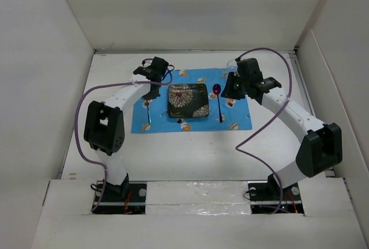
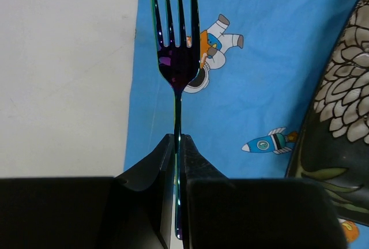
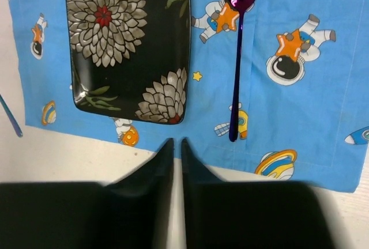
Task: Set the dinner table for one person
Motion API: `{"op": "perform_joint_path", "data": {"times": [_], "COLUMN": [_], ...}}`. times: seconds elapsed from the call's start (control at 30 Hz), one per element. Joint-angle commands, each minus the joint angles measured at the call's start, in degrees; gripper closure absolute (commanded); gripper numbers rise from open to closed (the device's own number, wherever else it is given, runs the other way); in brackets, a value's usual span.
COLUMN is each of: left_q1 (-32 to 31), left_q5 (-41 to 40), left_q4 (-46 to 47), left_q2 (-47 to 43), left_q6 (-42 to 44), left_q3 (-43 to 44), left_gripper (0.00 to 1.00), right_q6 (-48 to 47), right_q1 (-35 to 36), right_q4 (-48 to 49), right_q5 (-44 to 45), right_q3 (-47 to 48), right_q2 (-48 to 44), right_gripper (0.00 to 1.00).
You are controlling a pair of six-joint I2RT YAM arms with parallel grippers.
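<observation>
On the white dinner table (image 1: 190,151) lies a blue cartoon-print cloth (image 1: 236,116) with a black flower-pattern plate (image 1: 188,101) at its middle. A purple spoon (image 1: 218,100) lies on the cloth right of the plate. At the cloth's left edge my left gripper (image 2: 179,139) is shut on the handle of a dark iridescent fork (image 2: 177,59), whose tines point away over the cloth. My right gripper (image 3: 177,142) is shut with nothing between its fingers. It hovers over the right part of the cloth, just right of the spoon's bowl.
White upright panels close in the table at the left, back and right. The plate's edge (image 2: 340,122) lies close to the right of the fork. Bare white table runs between the cloth and the arm bases.
</observation>
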Motion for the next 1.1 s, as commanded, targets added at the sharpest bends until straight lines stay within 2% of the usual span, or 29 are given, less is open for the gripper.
{"op": "perform_joint_path", "data": {"times": [0.0,0.1,0.13,0.3,0.77,1.07], "left_q1": [-0.6,-1.1,-1.1,-2.9,-2.9,-2.9], "left_q5": [-1.0,0.1,0.4,0.6,-0.8,-1.3], "left_q4": [1.2,2.6,3.0,4.8,8.2,10.0], "left_q2": [-0.8,0.1,0.4,3.5,11.2,12.5], "left_q6": [5.0,5.3,5.3,4.8,3.9,3.3], "left_q3": [1.3,1.4,1.3,1.0,3.2,1.8], "left_gripper": [1.0,1.0,1.0,1.0,1.0,1.0], "right_q6": [0.6,0.9,1.2,1.5,0.8,0.7], "right_q1": [-0.4,-0.4,-0.4,-0.4,-0.4,0.2], "right_q4": [1.3,1.8,1.8,1.8,0.7,0.5], "right_q5": [1.6,1.8,2.0,2.5,2.6,2.8], "right_q3": [0.1,-1.5,-2.1,-3.5,-2.3,-2.1], "right_q2": [-2.3,-2.6,-2.7,-3.2,-3.3,-2.7], "right_gripper": [0.73,0.62,0.61,0.61,0.6,0.6]}}
